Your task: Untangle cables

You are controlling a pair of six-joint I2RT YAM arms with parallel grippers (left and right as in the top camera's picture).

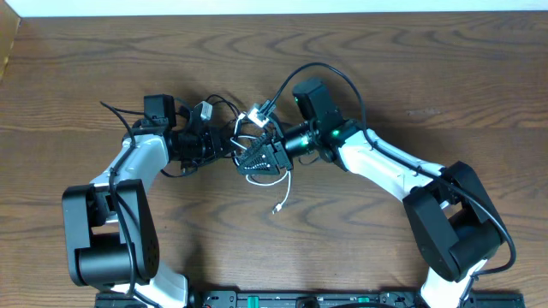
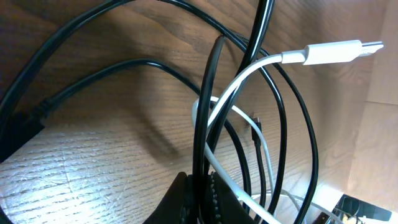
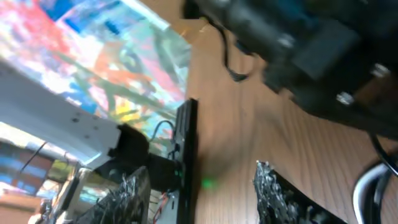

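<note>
The white cable (image 1: 283, 192) and the black cable (image 1: 229, 109) lie tangled mid-table between my two grippers. In the left wrist view several black cable loops (image 2: 283, 124) rise in front of the wood, and the white cable (image 2: 239, 87) crosses them with its plug (image 2: 333, 53) pointing right. My left gripper (image 2: 200, 199) is shut on black cable strands; overhead it (image 1: 223, 147) sits at the tangle's left side. My right gripper (image 1: 259, 158) is at the tangle's right side; its fingers (image 3: 205, 193) are open and empty. A loose white plug end (image 1: 277, 209) lies on the table below.
The wooden table (image 1: 411, 77) extends all round. Its far edge meets a white strip (image 1: 257, 7). A brown board (image 1: 7, 43) stands at the far left corner. The right wrist view is blurred and shows a black rail (image 3: 185, 155).
</note>
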